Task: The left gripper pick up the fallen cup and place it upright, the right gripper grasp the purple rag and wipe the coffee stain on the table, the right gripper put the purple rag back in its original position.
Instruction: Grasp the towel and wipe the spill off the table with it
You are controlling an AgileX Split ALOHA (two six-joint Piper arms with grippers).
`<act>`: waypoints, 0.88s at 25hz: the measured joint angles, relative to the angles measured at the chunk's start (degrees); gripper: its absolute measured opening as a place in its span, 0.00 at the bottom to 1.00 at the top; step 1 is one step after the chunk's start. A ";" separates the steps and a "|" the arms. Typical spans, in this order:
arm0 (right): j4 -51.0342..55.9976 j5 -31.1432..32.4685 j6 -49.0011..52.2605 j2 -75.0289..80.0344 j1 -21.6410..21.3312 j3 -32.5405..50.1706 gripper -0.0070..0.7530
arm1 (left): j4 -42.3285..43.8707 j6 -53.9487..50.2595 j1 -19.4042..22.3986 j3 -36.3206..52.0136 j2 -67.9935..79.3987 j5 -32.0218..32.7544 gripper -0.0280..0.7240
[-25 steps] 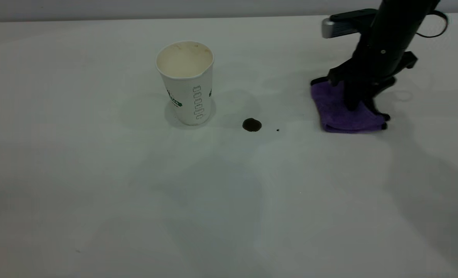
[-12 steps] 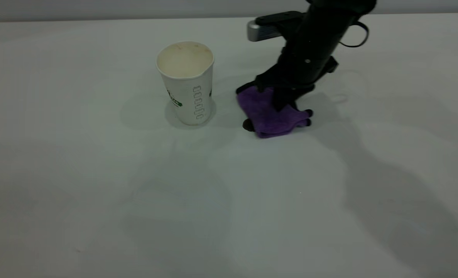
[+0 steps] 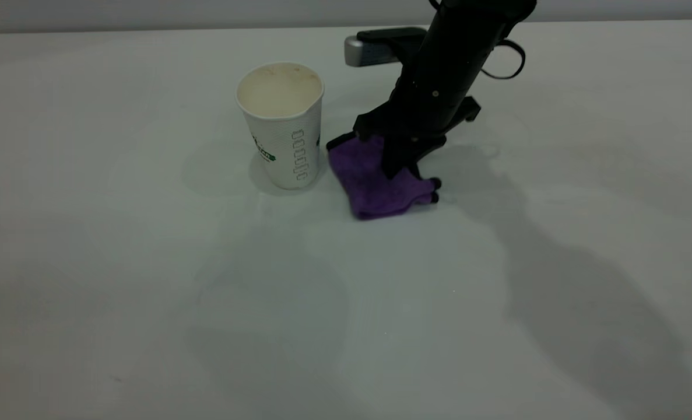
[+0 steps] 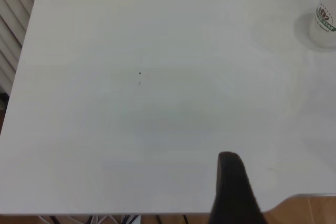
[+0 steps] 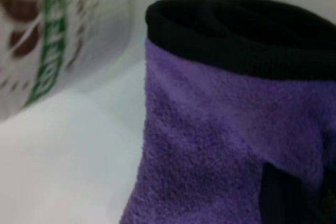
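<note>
- The purple rag (image 3: 378, 184) lies flat on the table (image 3: 147, 303) directly under the right gripper (image 3: 401, 166), whose black jaws are clamped down onto the cloth's middle and press it to the tabletop
- The rag spreads out from between the jaws on both sides: one black-edged corner sticks out behind the gripper toward the cup, and a bit of black shows at the rag's near corner, on the side away from the cup
- The right gripper comes down at a slant from the top of the exterior view, with its silver-grey block (image 3: 362, 52) jutting out behind it toward the cup side and a thin cable loop (image 3: 506, 58) hanging off the other side
- The coffee stain cannot be seen anywhere; the rag covers the patch of table just below the gripper
- The cup (image 3: 281, 125) stands upright with its mouth up, just beside the rag's edge on the gripper's cup-facing side, close but with a thin strip of table showing between them
- In the right wrist view the purple rag (image 5: 220, 145) fills most of the picture with its black edging (image 5: 247, 35) along one border, and the cup's green band (image 5: 50, 35) sits close by
- The left gripper (image 4: 233, 190) is well apart from the right gripper, over the table's edge; only one dark finger shows, so I cannot tell whether it is wide or narrow
- The left wrist view shows the cup (image 4: 325, 17) far across bare table
</note>
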 joint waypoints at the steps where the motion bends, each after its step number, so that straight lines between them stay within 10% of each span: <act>1: 0.61 1.19 0.00 0.04 0.00 0.00 0.08 | 0.00 0.00 0.00 0.00 0.00 0.00 0.72; 9: 1.84 14.36 0.05 0.69 0.34 -0.02 0.08 | 0.00 0.00 0.00 0.00 0.00 0.00 0.72; 22: -4.37 13.86 10.47 0.40 -2.41 -0.02 0.08 | 0.00 0.00 0.00 0.00 0.00 0.00 0.72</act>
